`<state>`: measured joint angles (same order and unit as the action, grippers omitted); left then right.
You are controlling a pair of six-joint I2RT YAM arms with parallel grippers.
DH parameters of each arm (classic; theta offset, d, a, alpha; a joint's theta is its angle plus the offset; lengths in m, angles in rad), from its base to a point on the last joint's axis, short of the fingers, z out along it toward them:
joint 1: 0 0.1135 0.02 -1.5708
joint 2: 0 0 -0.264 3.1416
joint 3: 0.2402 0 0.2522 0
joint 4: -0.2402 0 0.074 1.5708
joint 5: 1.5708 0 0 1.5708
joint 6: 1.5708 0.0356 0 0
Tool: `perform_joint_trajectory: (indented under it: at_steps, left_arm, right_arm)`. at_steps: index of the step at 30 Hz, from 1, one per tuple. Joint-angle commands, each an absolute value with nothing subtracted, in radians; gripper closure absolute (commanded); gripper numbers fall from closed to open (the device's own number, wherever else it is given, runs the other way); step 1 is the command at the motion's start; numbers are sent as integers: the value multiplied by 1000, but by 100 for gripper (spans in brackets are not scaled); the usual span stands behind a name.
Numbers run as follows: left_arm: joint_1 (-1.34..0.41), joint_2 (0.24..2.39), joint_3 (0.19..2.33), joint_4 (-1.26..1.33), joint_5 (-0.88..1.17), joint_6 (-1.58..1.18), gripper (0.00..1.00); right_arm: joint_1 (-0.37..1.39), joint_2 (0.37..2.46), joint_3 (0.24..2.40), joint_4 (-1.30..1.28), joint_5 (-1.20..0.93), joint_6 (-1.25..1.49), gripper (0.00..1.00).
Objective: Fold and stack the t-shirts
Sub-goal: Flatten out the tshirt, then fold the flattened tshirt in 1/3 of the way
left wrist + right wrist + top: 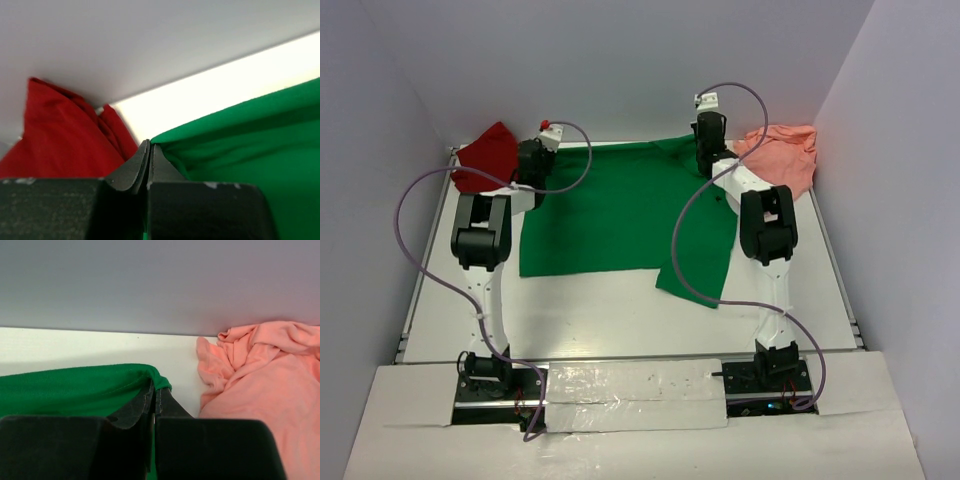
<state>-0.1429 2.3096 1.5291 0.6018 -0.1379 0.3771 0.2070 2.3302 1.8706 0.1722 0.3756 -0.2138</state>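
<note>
Left tool (149,151) and right tool (155,392) pinch 2 far corners of the green t-shirt (610,215), it seems; limp, light cloth, well held there.

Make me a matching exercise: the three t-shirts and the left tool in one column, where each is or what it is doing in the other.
1. green t-shirt
2. dark red t-shirt
3. salmon pink t-shirt
4. left tool

A. bunched in the far right corner
B. spread out in the middle
C. crumpled in the far left corner
D. shut, pinching green cloth

Pairs: 1-B, 2-C, 3-A, 4-D
</note>
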Motion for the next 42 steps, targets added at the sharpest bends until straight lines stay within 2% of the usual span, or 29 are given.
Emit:
perform_joint_trajectory:
  at_steps: [1, 27, 42]
  left_arm:
    - [-121, 2212, 1588, 394, -94, 298, 100]
    - [-106, 2003, 1444, -41, 115, 291, 100]
    - [-107, 1967, 1368, -126, 150, 360, 100]
  right_arm:
    - [209, 2230, 1858, 158, 391, -204, 100]
    - [209, 2010, 1694, -49, 367, -209, 100]
    - [216, 1968, 1660, -78, 365, -219, 100]
